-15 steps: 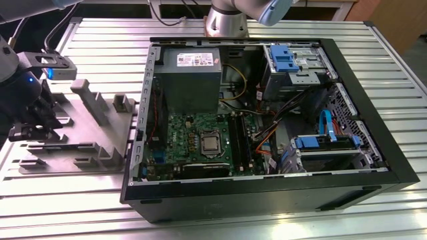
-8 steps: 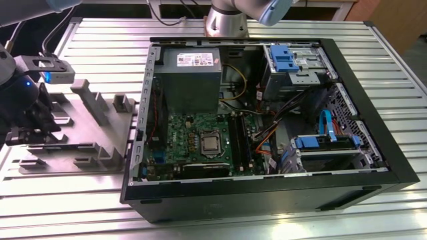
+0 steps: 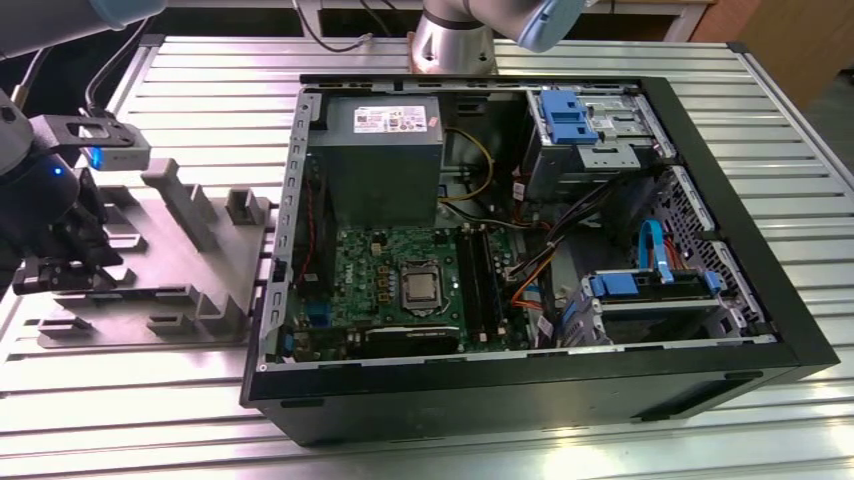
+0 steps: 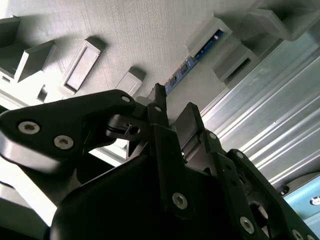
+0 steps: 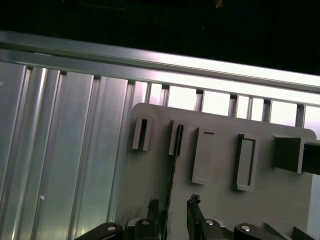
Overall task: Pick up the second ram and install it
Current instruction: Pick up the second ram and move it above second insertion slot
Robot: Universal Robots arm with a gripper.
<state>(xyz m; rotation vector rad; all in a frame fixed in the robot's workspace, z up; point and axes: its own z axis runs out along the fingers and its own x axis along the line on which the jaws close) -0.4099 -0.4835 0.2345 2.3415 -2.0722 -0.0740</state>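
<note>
The second ram (image 5: pixel 172 170) stands on edge in a slot of the grey holder tray (image 5: pixel 150 175), a thin dark strip between the tray's small blocks. The gripper (image 5: pixel 172 207) hangs over one end of it, its fingers (image 5: pixel 194 209) spread apart, one on each side, not clamped. The tray lies on the slatted metal counter (image 3: pixel 134 420), just beside the open computer case (image 3: pixel 534 395), on the exterior view's left.

Black claw (image 4: pixel 174 102) with silver screws (image 4: pixel 180 201); silver-grey arm (image 3: pixel 454 45), pale blue joint caps (image 3: pixel 547 25).
</note>
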